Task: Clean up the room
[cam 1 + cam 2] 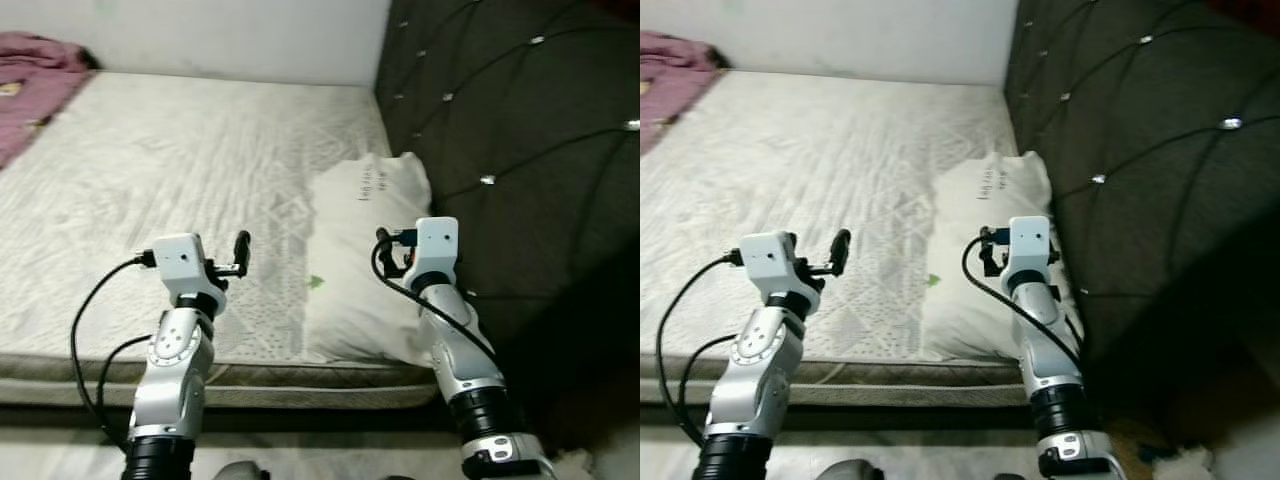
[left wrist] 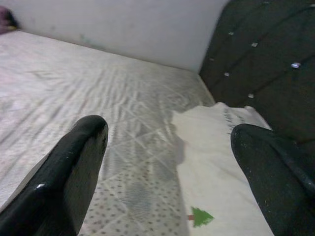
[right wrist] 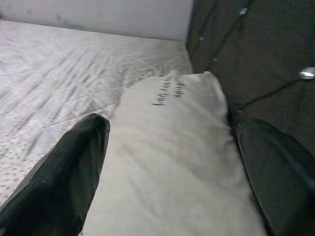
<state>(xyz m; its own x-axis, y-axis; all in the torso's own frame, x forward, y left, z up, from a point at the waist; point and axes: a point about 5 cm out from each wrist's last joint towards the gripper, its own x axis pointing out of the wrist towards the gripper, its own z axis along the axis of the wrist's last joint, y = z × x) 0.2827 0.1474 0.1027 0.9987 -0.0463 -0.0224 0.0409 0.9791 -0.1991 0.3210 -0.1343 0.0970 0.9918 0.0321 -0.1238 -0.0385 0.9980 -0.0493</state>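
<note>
A white pillow (image 1: 365, 260) with dark handwriting and a small green tree print lies on the right side of the mattress (image 1: 180, 170), against the headboard. My right gripper (image 1: 388, 250) hovers over the pillow's near half. In the right wrist view its black fingers (image 3: 74, 172) stand open, with the pillow (image 3: 172, 147) between and beyond them. My left gripper (image 1: 235, 258) is raised over the mattress just left of the pillow, open and holding nothing. The left wrist view shows its fingertips (image 2: 78, 157) wide apart above the patterned mattress.
A dark tufted headboard (image 1: 520, 130) rises along the right. A pink blanket (image 1: 30, 80) is bunched at the bed's far left corner by the white wall (image 1: 240, 35). The bed's near edge (image 1: 250, 385) runs just in front of me.
</note>
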